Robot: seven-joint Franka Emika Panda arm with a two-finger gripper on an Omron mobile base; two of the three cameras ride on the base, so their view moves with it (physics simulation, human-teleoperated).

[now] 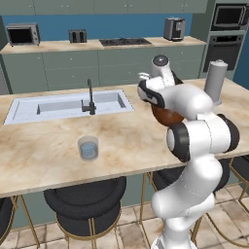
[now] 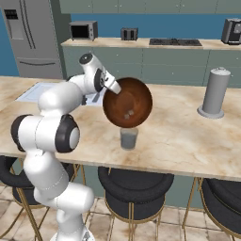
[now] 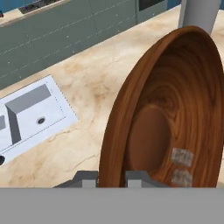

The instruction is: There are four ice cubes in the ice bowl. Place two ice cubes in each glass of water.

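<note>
While clamped by its rim between the closed fingers of the gripper [image 3: 111, 177], the ice bowl [image 2: 128, 103] hangs in the air, tipped steeply on edge with its dark inside facing the right base camera. Held directly above one glass of water [image 2: 128, 138], which stands on the marble counter [image 2: 188, 136] near its front edge. Two ice cubes [image 2: 127, 113] resting low inside the tilted bowl, seen in the hand view at about 5 o'clock of the wooden hollow, one just above the other. A second glass of water [image 1: 88, 148] well apart, at roughly 9 o'clock from the bowl in the left base view, near the front of the same counter. Beige veined stone throughout, with a pale sink [image 1: 68, 105] and dark faucet [image 1: 90, 98] sunk in at 10 o'clock from the bowl in that view. A tall grey canister [image 2: 214, 92] upright at 3 o'clock of the bowl in the right base view. Behind: grey-green cabinets [image 1: 73, 68] under a blue wall, a toaster oven [image 1: 22, 34], a toaster [image 1: 77, 36], a cooktop [image 1: 125, 42], a coffee machine [image 1: 173, 28], a wall oven [image 1: 224, 46], and a fridge [image 2: 30, 37]. Dark round stools [image 1: 83, 205] below the counter, on a tiled floor [image 1: 131, 233].
</note>
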